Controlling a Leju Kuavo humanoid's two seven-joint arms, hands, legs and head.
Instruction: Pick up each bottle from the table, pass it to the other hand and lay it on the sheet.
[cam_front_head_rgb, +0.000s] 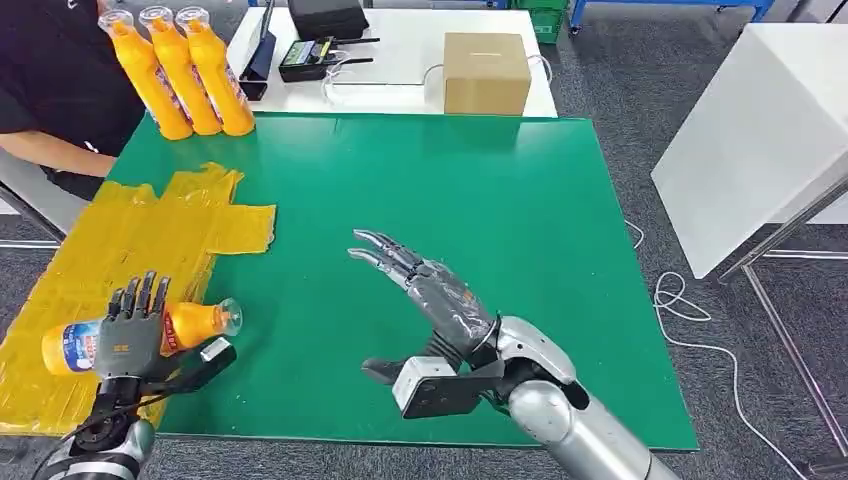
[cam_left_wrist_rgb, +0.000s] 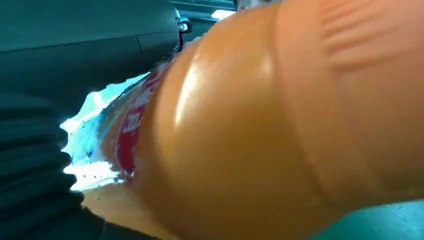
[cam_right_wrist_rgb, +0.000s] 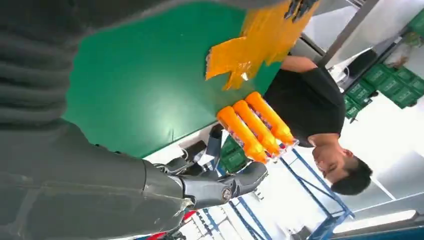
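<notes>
Orange bottles (cam_front_head_rgb: 180, 72) upright beyond yellow sheet (cam_front_head_rgb: 130, 250), cardboard box (cam_front_head_rgb: 487, 73) behind.

Dark grey carpet floor (cam_front_head_rgb: 640, 120) all round, with a white cable (cam_front_head_rgb: 690, 310) snaking across it on the right. Behind the green tabletop (cam_front_head_rgb: 480, 200) there's a white table (cam_front_head_rgb: 400, 50) carrying a cardboard box (cam_front_head_rgb: 486, 72) and some black electronics (cam_front_head_rgb: 312, 55), and another white table (cam_front_head_rgb: 760, 140) sits off to the right. Far back are blue metal frames (cam_front_head_rgb: 660, 8) and green crates (cam_right_wrist_rgb: 385, 82), and a person in a black shirt (cam_front_head_rgb: 55, 70) sits far left.
</notes>
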